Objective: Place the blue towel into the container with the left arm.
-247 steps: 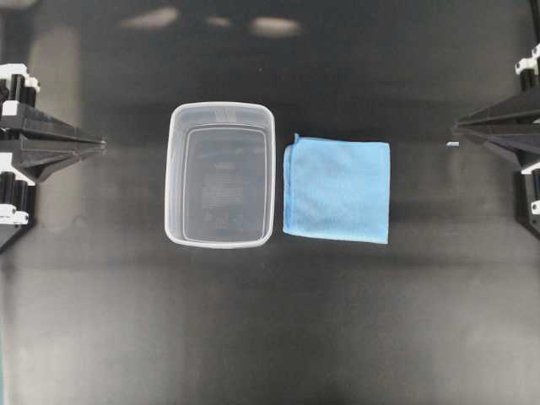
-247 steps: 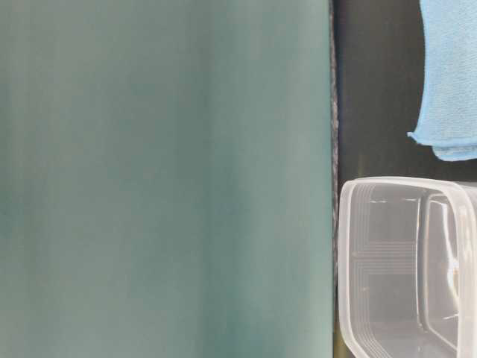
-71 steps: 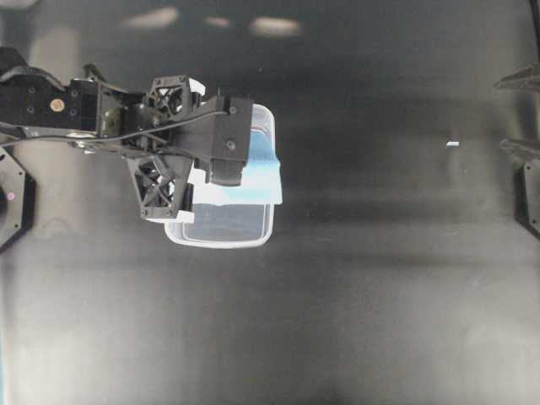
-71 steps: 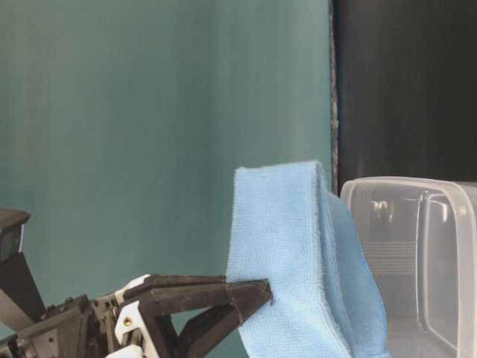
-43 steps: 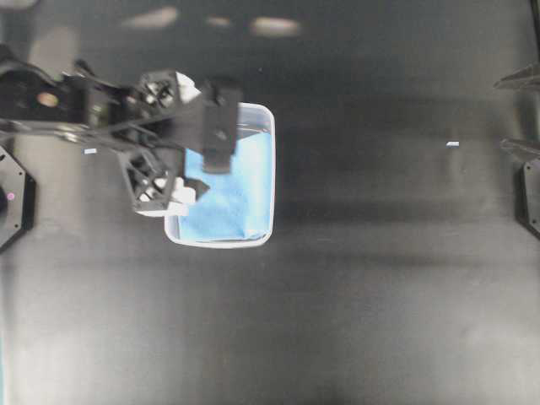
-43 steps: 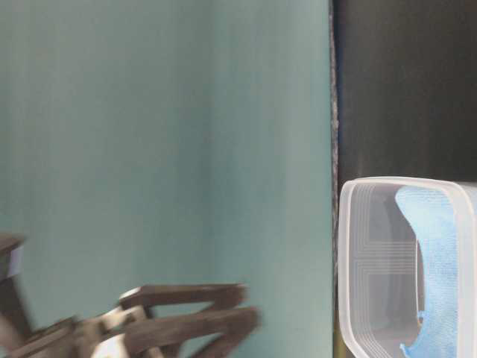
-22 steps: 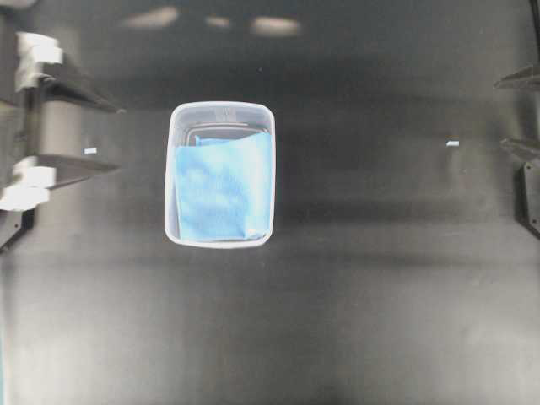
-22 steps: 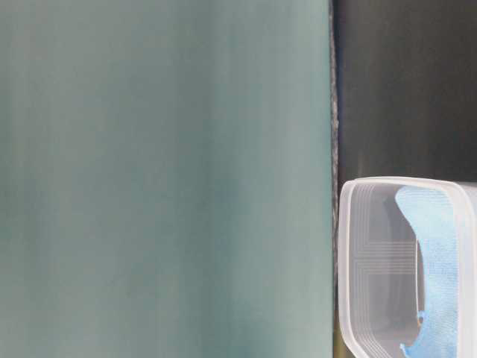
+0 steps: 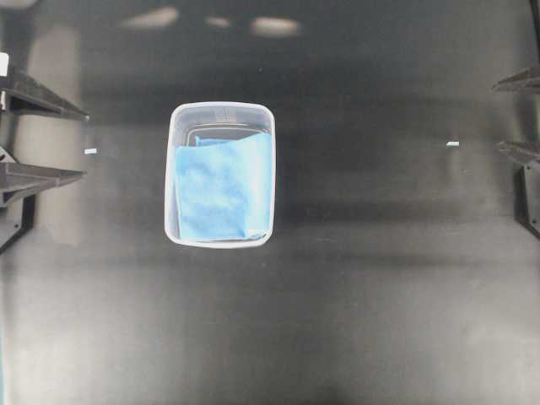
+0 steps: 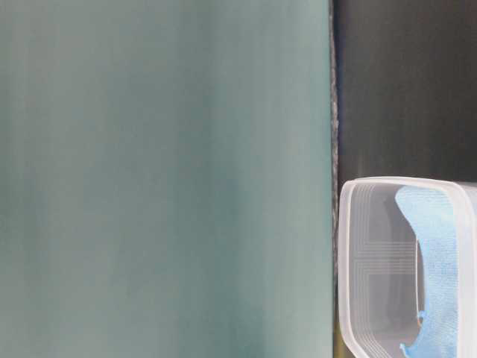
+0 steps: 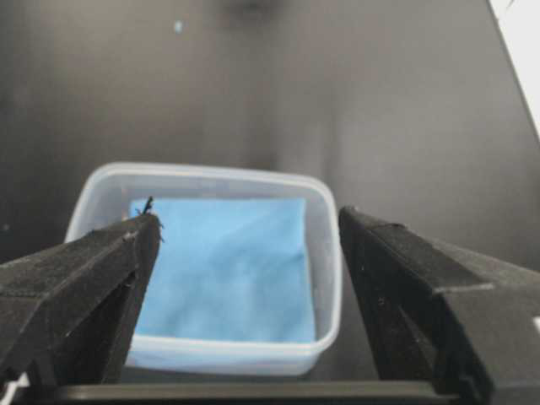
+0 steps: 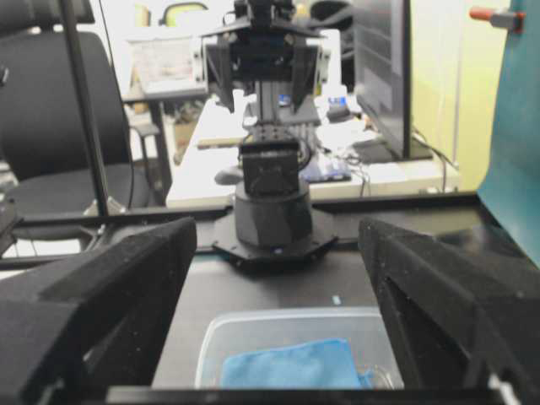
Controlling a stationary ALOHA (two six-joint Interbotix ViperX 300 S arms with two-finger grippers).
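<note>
The blue towel lies inside the container, a clear tub at the table's middle left. It covers most of the base and leans up one wall. Nothing grips it. My left gripper is open and empty at the left edge, well apart from the tub. The left wrist view looks between the open gripper at the towel in the tub. My right gripper is open and empty at the right edge. The right wrist view frames the tub and towel between that open gripper.
Two small white specks lie on the black table, one left of the tub and one far right. A teal wall fills most of the table-level view, where the tub and towel show. The left arm's base stands beyond the tub.
The left gripper carried the towel over the tub, let it go inside and drew back to the left edge, a little further than half a second ago. The towel now lies still.
</note>
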